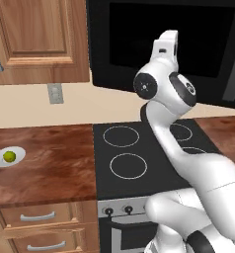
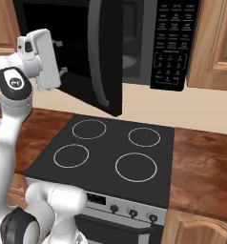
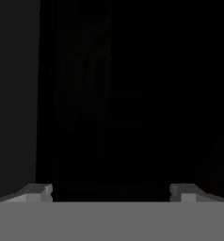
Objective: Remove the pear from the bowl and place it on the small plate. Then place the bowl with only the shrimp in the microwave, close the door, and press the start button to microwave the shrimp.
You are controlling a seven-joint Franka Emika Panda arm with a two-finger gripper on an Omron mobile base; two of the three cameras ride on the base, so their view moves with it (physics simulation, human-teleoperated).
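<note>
Item: the pear (image 1: 9, 156) sits on the small plate (image 1: 18, 159) at the far left of the counter (image 1: 55, 168), well apart from the arm.

Item: the microwave (image 2: 175, 43) hangs above the stove (image 2: 108, 152); its door (image 2: 75, 57) stands swung out. We see a pale round shape inside the cavity, possibly the bowl; we cannot confirm it, nor the shrimp.

Item: the end effector (image 3: 111, 190) is spread wide and empty, raised close against the dark door panel.

Risk, as we judge it: pushing off-centre or glancing could let the fingers slide along the door, leaving it ajar, so a start press would fail.
</note>
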